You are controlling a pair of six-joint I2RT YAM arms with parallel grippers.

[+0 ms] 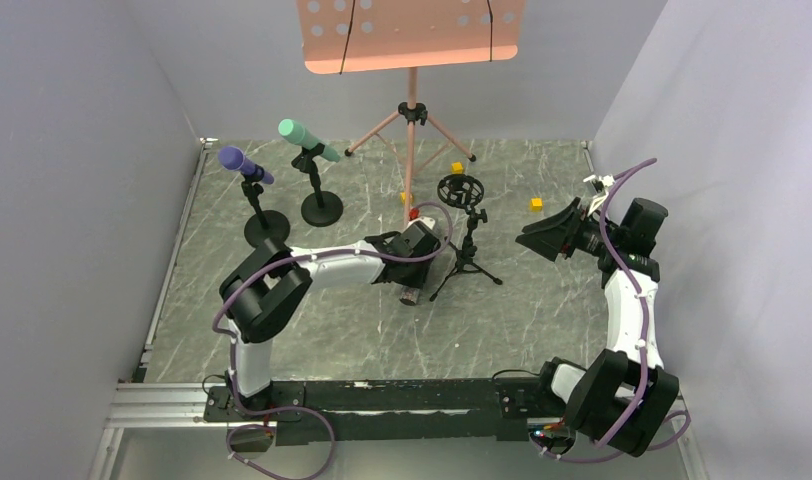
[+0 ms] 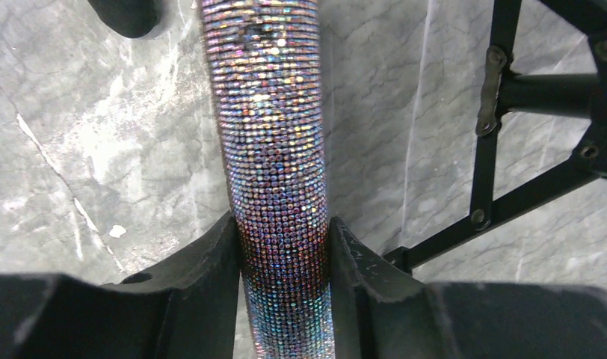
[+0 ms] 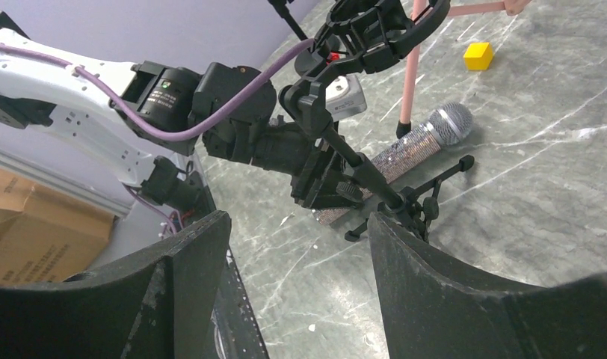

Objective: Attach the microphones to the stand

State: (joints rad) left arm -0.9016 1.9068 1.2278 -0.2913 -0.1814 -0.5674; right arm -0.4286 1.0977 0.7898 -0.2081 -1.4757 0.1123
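The glittery pinkish-silver microphone (image 2: 274,149) lies on the marble table beside the tripod stand (image 1: 467,250). Its silver mesh head (image 3: 450,123) points away from the arm. My left gripper (image 2: 283,247) is shut on its body, one finger pressed against each side. The stand's round shock-mount clip (image 1: 460,190) is empty. The purple microphone (image 1: 244,165) and the mint-green microphone (image 1: 307,138) each sit in a round-base stand at the back left. My right gripper (image 1: 552,232) hovers open at the right, facing the tripod, with nothing between its fingers (image 3: 427,284).
A pink music stand (image 1: 412,35) rises at the back centre, its legs just behind the tripod. Small yellow cubes (image 1: 534,204) (image 1: 457,167) lie on the table. Grey walls close in on both sides.
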